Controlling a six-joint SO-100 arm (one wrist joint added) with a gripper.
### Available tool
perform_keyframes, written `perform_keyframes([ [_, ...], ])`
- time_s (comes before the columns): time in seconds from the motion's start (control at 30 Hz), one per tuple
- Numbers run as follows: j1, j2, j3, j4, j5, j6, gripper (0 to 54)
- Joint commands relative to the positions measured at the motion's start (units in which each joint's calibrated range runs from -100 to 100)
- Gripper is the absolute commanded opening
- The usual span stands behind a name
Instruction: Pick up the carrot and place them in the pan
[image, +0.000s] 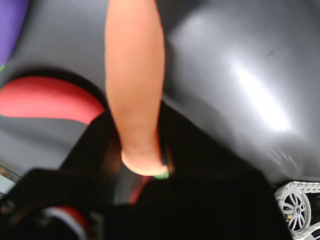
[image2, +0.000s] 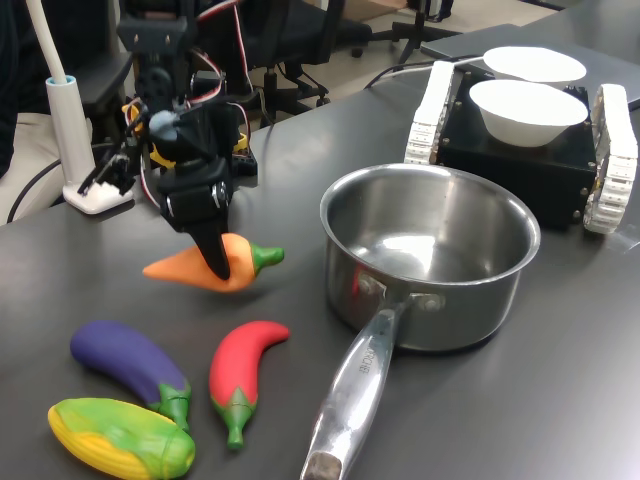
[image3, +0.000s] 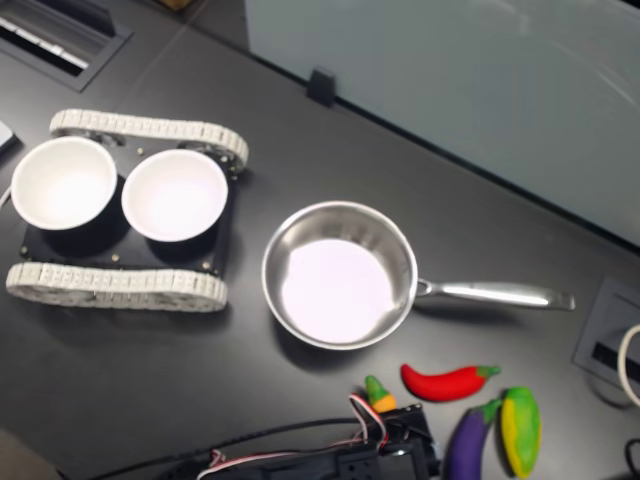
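My gripper (image2: 218, 262) is shut on the carrot (image2: 190, 270), an orange soft toy with a green stem end, and grips it near the stem. The carrot lies nearly level, low over the dark table, left of the pan in the first exterior view. In the wrist view the carrot (image: 134, 80) runs out from between my dark fingers (image: 95, 150). The second exterior view shows only the carrot's stem end (image3: 377, 392), poking out past my arm at the bottom edge. The pan (image2: 470, 300), shiny steel and empty, stands mid-table with its long handle (image2: 355, 385) toward the camera; from above the pan (image3: 340, 275) is empty too.
A red chili (image2: 245, 360), a purple eggplant (image2: 120, 355) and a corn cob (image2: 120, 435) lie on the table in front of the carrot. Two white bowls (image2: 525, 110) sit on a black tracked base behind the pan. A white stand (image2: 95, 195) is at the first exterior view's left.
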Motion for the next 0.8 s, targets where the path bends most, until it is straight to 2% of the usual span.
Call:
perform_keyframes([
  [0.0, 1.37, -7.31, -10.65, 5.83, 0.05, -0.6, 0.0],
  [0.1, 1.83, -9.59, -14.65, 8.48, 0.15, -0.6, 0.0],
  [0.3, 1.94, -13.72, -18.01, 10.44, -0.05, -0.6, 0.0],
  [0.53, -0.01, -17.85, -19.01, 9.75, -0.1, -0.68, 0.0],
  [0.77, -3.22, -23.34, -18.73, 5.83, -0.98, -0.68, 0.0],
])
